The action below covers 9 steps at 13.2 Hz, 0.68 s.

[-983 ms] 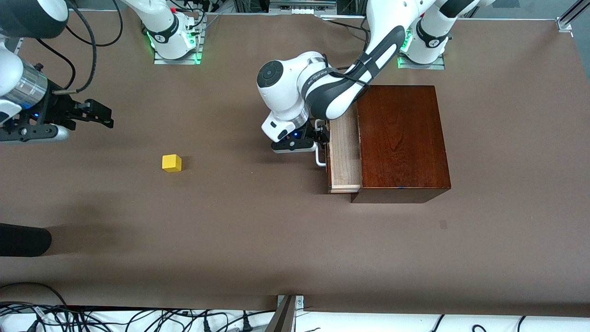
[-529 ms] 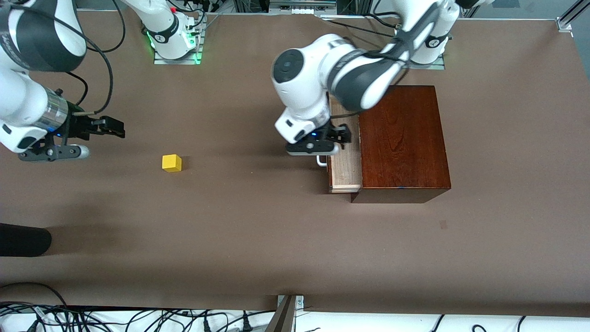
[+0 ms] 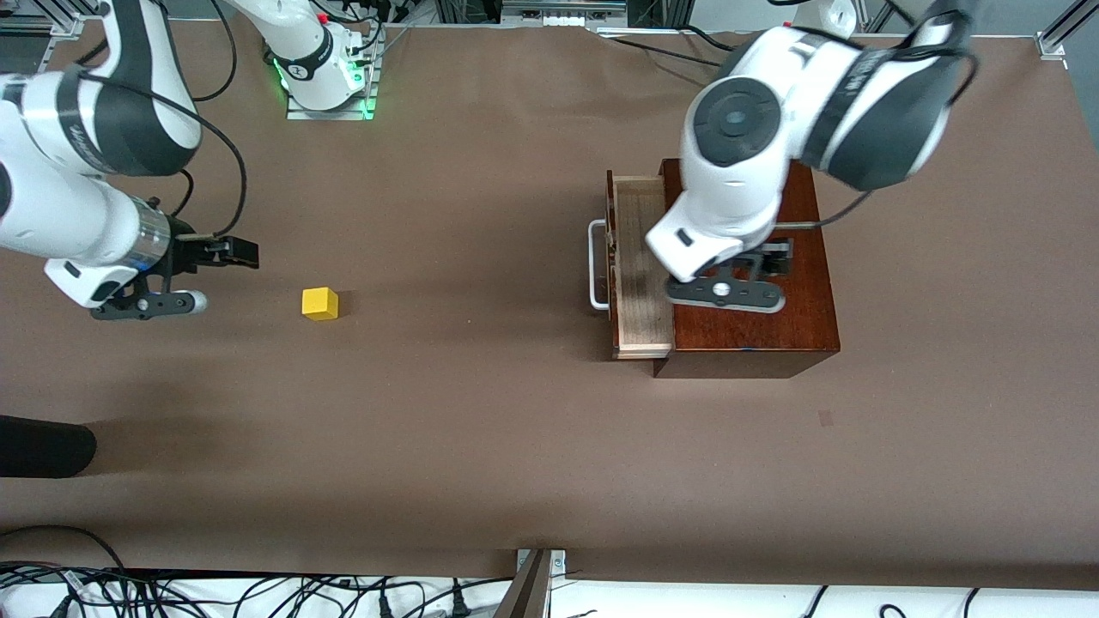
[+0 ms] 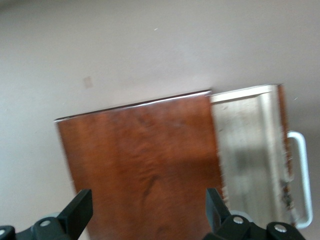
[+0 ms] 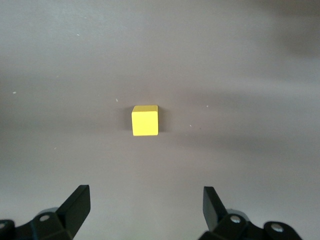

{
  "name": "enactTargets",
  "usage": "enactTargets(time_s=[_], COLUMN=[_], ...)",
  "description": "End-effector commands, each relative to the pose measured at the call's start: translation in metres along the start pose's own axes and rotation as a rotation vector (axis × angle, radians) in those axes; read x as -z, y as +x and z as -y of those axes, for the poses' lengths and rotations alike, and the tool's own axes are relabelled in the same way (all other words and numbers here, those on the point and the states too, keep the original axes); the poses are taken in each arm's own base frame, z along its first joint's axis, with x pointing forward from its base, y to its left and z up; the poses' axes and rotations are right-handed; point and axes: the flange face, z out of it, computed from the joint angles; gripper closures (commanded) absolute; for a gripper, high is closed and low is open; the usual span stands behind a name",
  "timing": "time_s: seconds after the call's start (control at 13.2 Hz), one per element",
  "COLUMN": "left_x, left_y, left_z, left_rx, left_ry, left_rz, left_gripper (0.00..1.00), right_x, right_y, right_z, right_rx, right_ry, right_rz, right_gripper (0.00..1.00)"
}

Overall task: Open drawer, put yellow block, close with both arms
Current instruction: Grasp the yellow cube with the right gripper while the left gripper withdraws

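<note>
The dark reddish-brown wooden box [image 3: 755,257] stands toward the left arm's end of the table. Its drawer [image 3: 640,275] is pulled partly out, showing the pale wood inside and the white loop handle [image 3: 595,266]. My left gripper [image 3: 777,256] is open and empty, up in the air over the box top [image 4: 140,165]; the left wrist view also shows the drawer [image 4: 247,150] and handle [image 4: 300,175]. The yellow block [image 3: 319,303] sits on the brown table. My right gripper [image 3: 240,252] is open and empty, above the table beside the block [image 5: 145,120], which shows ahead of its fingers.
A dark rounded object [image 3: 43,446] lies at the front view's left edge toward the right arm's end. Cables and a metal bracket [image 3: 537,579] run along the near edge. The green-lit right arm base [image 3: 322,77] stands at the back.
My left gripper has left the drawer handle, risen and moved over the box top; the drawer stays open. My right gripper has moved closer to the yellow block.
</note>
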Motion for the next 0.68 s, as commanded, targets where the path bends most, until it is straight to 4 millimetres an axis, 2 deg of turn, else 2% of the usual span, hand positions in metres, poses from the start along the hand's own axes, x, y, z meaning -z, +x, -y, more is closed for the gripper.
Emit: enactTargets(time_s=[0.0, 0.08, 0.15, 0.3, 0.38, 0.45, 0.6], left_x=[0.007, 0.009, 0.012, 0.02, 0.018, 0.017, 0.016], left_y=[-0.018, -0.027, -0.039, -0.067, -0.076, -0.083, -0.083], left_z=[0.071, 0.09, 0.097, 0.097, 0.106, 0.119, 0.162], left_rx=[-0.003, 0.015, 0.023, 0.028, 0.04, 0.018, -0.048], left_ry=[-0.086, -0.111, -0.097, -0.062, -0.051, -0.046, -0.103], left_rz=[0.052, 0.061, 0.059, 0.03, 0.027, 0.028, 0.026], left_gripper=[0.0, 0.0, 0.0, 0.0, 0.0, 0.0, 0.0], right_x=[-0.039, -0.059, -0.082, -0.125, -0.141, -0.152, -0.175], right_y=[-0.006, -0.005, -0.005, -0.007, -0.005, -0.001, 0.004], right_z=[0.0, 0.0, 0.005, 0.011, 0.013, 0.019, 0.022], right_rx=[0.009, 0.007, 0.017, 0.023, 0.022, 0.031, 0.031], right_ry=[0.007, 0.005, 0.003, 0.0, -0.003, -0.002, 0.0], right_rz=[-0.021, -0.044, -0.076, -0.122, -0.12, -0.128, -0.151], right_gripper=[0.0, 0.0, 0.0, 0.0, 0.0, 0.0, 0.0])
